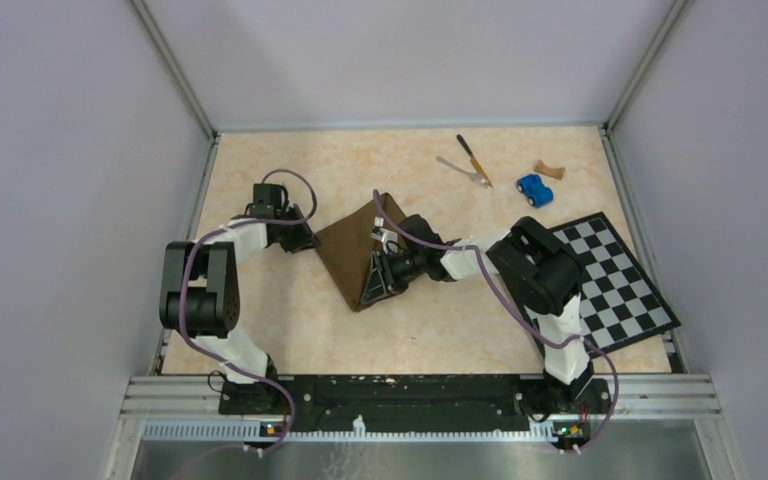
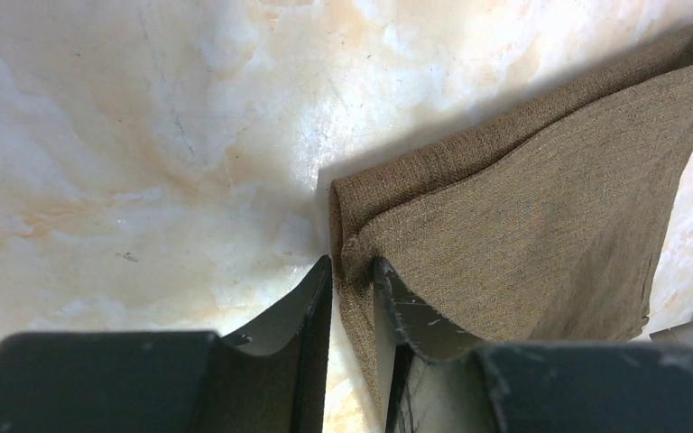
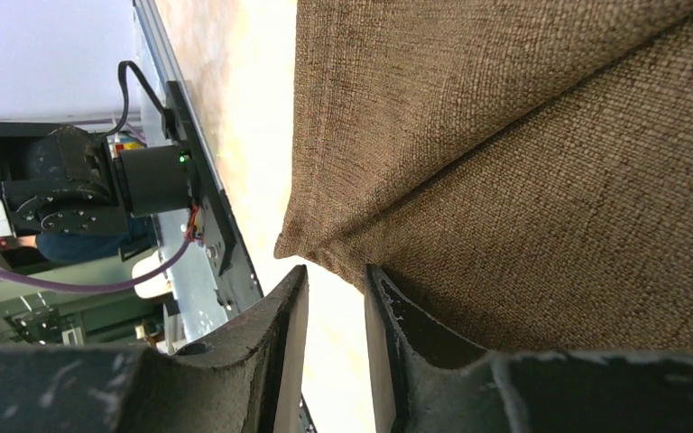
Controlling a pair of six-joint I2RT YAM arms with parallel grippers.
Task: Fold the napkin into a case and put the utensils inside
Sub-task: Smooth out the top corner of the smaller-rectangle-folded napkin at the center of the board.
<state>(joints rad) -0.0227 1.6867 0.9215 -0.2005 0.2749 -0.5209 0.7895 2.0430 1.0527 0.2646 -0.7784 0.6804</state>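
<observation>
1. Napkin is mid-table, folded over into a rough wedge and not lying flat. Its long axis runs far-to-near with a slight tilt. One tip points at the back wall, one at the arm bases, and a third corner points left.
2. Left gripper is at that left corner. In the left wrist view the folded cloth edge runs down between the fingers, and the jaws are closing on the napkin.
3. Left arm: elbow back by the left rail, forearm reaching in toward centre, low over the table.
4. Right gripper is on the napkin's right side toward the near tip, wrist rolled onto its side. In the right wrist view the jaws are almost together, with a thin slit of table between them and the cloth corner right at the tips. Can't tell whether it actually clamps cloth.
5. Right arm reaches leftward from its base, forearm across mid-table.
6. Knife and fork lie just beside each other at far right, both diagonal and well apart from the napkin.
7. Room: bare tabletop shows left of the napkin and between it and the near rail. On the right are the blue toy car, near the utensils, and the checkered board, by the right rail under the right arm.
</observation>
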